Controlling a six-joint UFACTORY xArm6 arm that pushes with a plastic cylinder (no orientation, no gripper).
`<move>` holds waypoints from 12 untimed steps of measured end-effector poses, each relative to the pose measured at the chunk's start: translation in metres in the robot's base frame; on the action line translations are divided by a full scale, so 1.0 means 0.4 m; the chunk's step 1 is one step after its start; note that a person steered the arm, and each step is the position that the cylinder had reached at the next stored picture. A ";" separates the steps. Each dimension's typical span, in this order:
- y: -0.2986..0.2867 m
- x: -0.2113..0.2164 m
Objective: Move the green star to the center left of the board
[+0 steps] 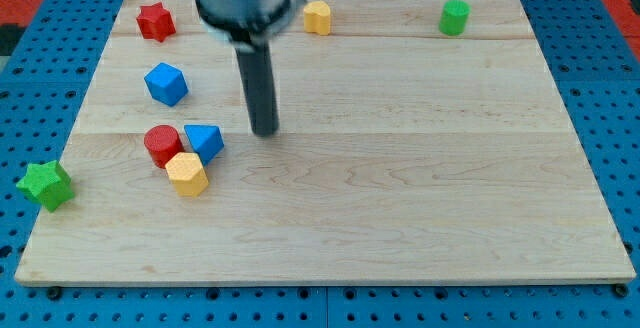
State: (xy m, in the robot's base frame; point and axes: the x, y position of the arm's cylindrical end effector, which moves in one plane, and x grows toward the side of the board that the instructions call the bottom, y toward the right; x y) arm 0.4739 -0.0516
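Note:
The green star (46, 185) lies at the view's far left, at the board's left edge and partly off it, below mid height. My tip (264, 131) sweeps low over the wooden board (400, 188) left of centre, far to the right of the green star. It is just right of a cluster of three blocks and touches none of them.
A red cylinder (162, 145), a blue triangular block (205, 141) and a yellow hexagonal block (187, 174) sit clustered between tip and star. A blue cube (166, 84) and a red star (155, 21) lie upper left. A yellow block (317, 17) and a green cylinder (454, 17) sit along the top.

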 end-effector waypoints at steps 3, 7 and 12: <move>0.037 0.363; -0.631 0.343; -0.529 -0.061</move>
State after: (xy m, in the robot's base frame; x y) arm 0.4496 -0.2632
